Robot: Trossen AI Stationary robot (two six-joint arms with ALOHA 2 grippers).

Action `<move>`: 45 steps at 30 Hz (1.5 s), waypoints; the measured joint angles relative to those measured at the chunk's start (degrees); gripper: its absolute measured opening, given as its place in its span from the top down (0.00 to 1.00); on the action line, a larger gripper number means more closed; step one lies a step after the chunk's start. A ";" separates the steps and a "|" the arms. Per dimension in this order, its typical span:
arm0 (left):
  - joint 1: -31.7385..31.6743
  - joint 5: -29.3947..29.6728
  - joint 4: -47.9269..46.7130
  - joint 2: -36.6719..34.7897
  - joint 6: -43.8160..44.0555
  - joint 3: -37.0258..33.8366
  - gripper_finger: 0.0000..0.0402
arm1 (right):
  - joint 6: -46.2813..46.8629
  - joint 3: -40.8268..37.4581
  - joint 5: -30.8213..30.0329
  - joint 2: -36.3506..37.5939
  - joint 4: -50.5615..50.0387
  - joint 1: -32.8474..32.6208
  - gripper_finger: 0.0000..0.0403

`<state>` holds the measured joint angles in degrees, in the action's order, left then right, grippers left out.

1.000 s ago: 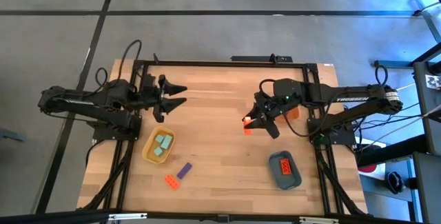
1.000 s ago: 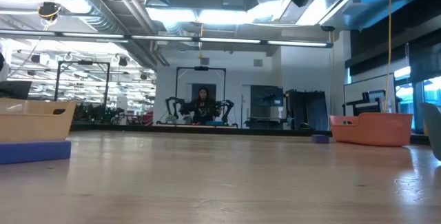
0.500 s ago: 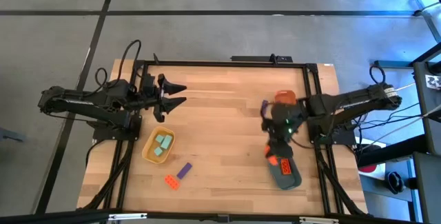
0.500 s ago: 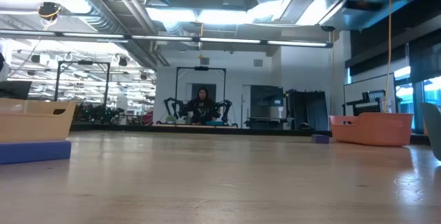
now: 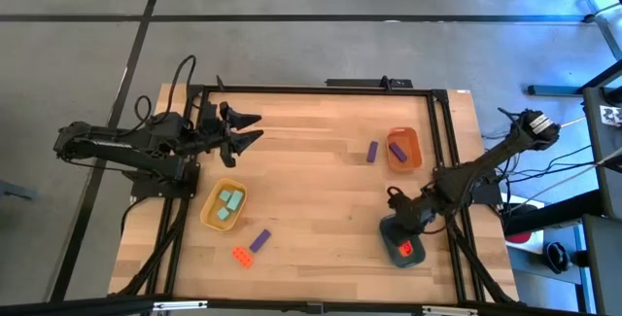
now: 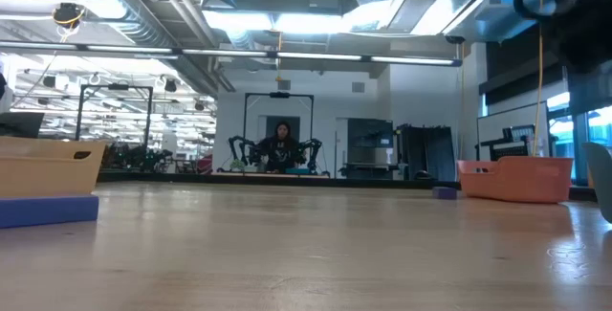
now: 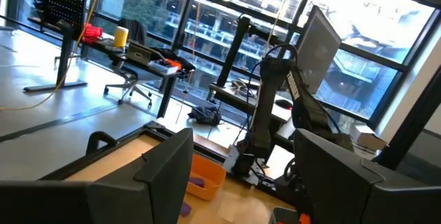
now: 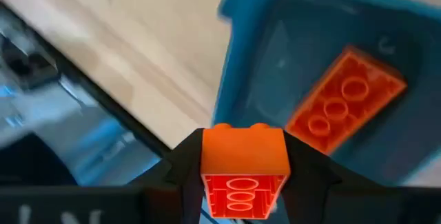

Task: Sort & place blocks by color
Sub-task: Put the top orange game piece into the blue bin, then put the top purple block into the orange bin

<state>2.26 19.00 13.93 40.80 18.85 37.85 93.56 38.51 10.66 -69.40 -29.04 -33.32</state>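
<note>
My right gripper (image 5: 402,241) is shut on a red-orange block (image 8: 244,160) above the dark teal tray (image 5: 391,228), in which another red-orange oblong block (image 8: 344,101) lies. My left gripper (image 5: 255,129) is open and empty above the table's far left. Pale teal blocks (image 5: 229,205) lie in the yellow tray (image 5: 209,215). A purple block (image 5: 398,148) lies in the orange tray (image 5: 412,159). Another purple block (image 5: 372,152) lies on the table beside it. A purple block (image 5: 259,241) and a red-orange block (image 5: 240,256) lie on the table near the front. My right gripper pinches the red-orange block by two opposite sides (image 8: 207,162) between its two fingers (image 8: 180,165). The fingers come from above, pointing down at the tray. The block is lifted clear over the dark teal tray (image 8: 248,58), above its rim.
The black frame rails (image 5: 439,141) run along the table's edges. In the low view the yellow tray (image 6: 48,167) and a purple block (image 6: 46,210) stand at the left, and the orange tray (image 6: 516,179) at the right. The middle of the table top (image 5: 311,190) is bare wood.
My right gripper has carried the red-orange block from the table's middle toward the near right, over the dark teal tray, and has gone down. It has stayed shut on the block. The orange tray and the purple block beside it have come into sight.
</note>
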 joint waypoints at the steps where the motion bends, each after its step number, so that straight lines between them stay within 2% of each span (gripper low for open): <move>1: 0.00 0.00 0.00 0.00 0.00 0.00 0.40 | 1.60 -0.69 -0.53 0.00 1.11 0.00 0.64; 7: 0.00 0.02 -0.59 0.02 -0.02 0.00 0.40 | 8.40 -2.17 -7.70 0.00 2.10 0.00 0.64; 26: 0.00 0.07 -0.64 0.00 -0.02 0.02 0.40 | 9.93 -2.21 -7.59 -7.36 2.66 0.00 0.64; 30: 0.00 0.04 -0.66 0.00 0.00 0.02 0.40 | 9.63 -2.21 -6.80 -7.39 2.62 0.00 0.52; 35: 0.00 0.04 -0.64 0.00 0.00 0.02 0.40 | 6.63 -2.21 -2.08 -7.31 2.53 0.00 0.38; 40: 0.00 0.04 -0.63 0.00 0.00 0.02 0.40 | 2.36 -0.98 2.35 -4.22 0.41 0.02 0.35; 45: 0.00 0.04 -0.62 0.00 0.00 0.02 0.40 | -6.82 3.62 -0.97 2.68 -2.12 0.26 0.34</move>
<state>2.26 19.05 13.31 40.80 18.85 37.87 86.74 42.13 9.69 -66.73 -31.15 -33.06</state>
